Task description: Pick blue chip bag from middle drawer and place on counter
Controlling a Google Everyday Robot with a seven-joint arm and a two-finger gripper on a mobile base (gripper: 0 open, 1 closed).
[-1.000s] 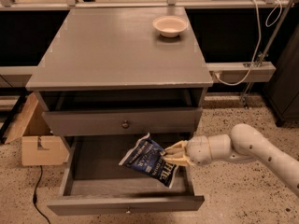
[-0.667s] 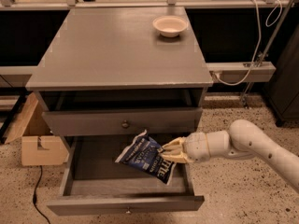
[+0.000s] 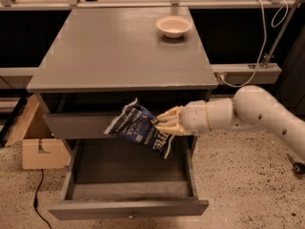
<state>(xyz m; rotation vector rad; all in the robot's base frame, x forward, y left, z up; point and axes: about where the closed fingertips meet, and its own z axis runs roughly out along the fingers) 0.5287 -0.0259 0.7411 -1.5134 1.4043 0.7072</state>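
Observation:
The blue chip bag [image 3: 138,129], dark navy with white lettering, hangs in the air in front of the partly open top drawer front, above the open middle drawer [image 3: 128,174]. My gripper [image 3: 159,123] is shut on the bag's right edge and comes in from the right on a white arm. The drawer's grey floor lies bare below the bag. The counter [image 3: 119,46] is the flat grey top of the cabinet, just above and behind the bag.
A small cream bowl [image 3: 173,26] stands at the counter's back right. A cardboard box [image 3: 35,140] sits on the floor left of the cabinet. A cable and metal rails run behind and to the right.
The gripper has lifted the bag up out of the drawer and a little to the left, to the height of the top drawer front.

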